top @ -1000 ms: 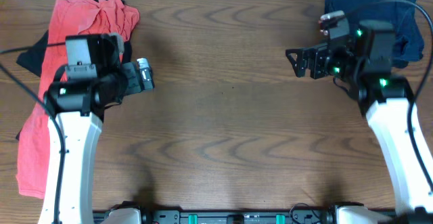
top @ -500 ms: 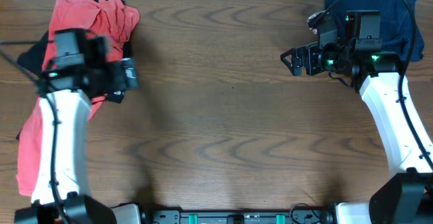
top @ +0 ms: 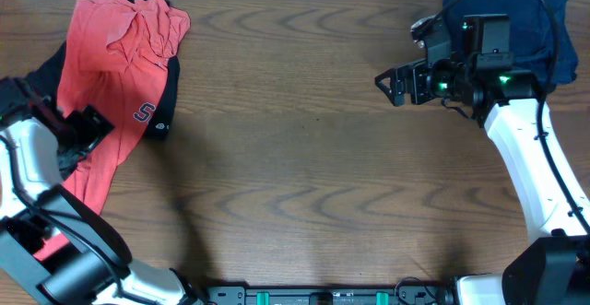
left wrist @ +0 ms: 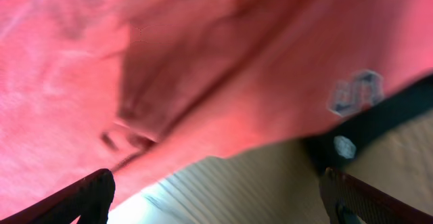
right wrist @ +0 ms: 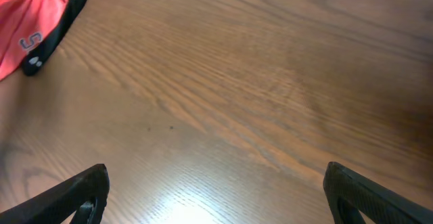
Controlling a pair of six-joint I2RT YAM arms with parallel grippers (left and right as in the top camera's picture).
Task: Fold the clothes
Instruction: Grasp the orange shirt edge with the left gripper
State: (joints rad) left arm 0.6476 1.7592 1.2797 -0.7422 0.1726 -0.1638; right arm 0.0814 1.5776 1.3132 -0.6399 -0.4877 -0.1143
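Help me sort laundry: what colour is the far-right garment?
The garment is navy, clearest in the overhead view.

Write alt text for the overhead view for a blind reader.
A crumpled coral-red T-shirt lies over a black garment at the table's left; a navy garment sits top right. The left end effector is over the T-shirt, the right end effector open above bare wood.

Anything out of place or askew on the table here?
Nothing spilled or damaged. The coral-red T-shirt lies crumpled and skewed at the left end, overlapping a black garment; a navy garment sits bunched in the far right corner.
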